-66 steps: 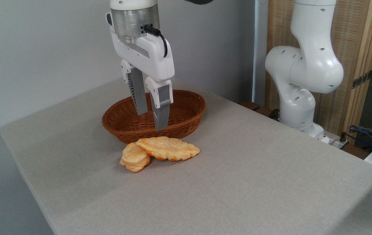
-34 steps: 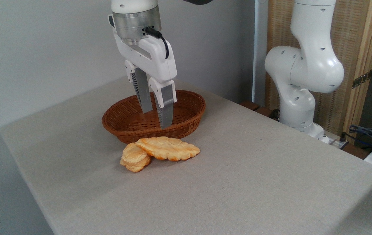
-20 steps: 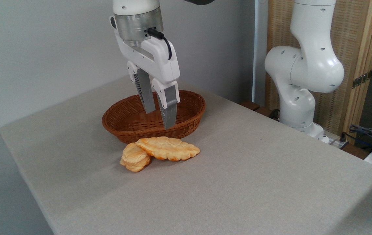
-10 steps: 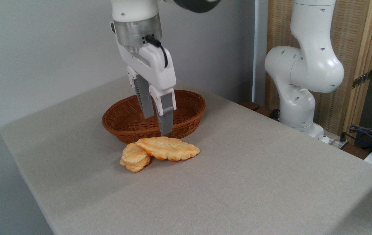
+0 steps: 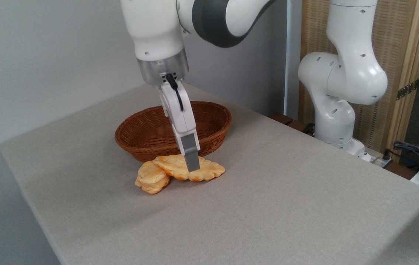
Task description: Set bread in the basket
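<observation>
On the table before the basket (image 5: 150,138), bread (image 5: 209,170) under the lowered hand (image 5: 191,166); finger spread hidden edge-on

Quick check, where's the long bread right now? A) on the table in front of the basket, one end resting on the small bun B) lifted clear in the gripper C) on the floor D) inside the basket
A: the long bread lies on the table in front of the basket, its left end overlapping the small bun, with the gripper coming down above it.
</observation>
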You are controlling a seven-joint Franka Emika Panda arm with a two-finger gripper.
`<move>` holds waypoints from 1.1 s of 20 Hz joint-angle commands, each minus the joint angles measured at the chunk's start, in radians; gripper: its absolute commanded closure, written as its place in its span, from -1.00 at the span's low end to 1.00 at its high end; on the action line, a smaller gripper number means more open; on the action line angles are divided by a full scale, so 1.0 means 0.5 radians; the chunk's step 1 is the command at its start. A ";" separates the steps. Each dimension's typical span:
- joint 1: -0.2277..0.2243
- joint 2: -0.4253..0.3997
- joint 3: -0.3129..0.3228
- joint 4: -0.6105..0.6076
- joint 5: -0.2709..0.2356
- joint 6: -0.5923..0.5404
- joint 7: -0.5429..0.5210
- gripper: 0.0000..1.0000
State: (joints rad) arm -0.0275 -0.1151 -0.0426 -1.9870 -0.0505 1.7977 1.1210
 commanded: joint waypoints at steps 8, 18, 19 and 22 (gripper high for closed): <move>-0.062 -0.009 0.002 -0.204 -0.178 0.052 0.283 -1.00; -0.089 0.034 -0.001 -0.241 -0.322 0.227 0.274 -1.00; -0.089 0.043 0.002 -0.241 -0.368 0.233 0.271 -1.00; -0.089 0.052 0.002 -0.241 -0.378 0.252 0.274 -1.00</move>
State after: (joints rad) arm -0.0678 -0.0957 -0.0476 -2.1021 -0.2111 1.8974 1.2445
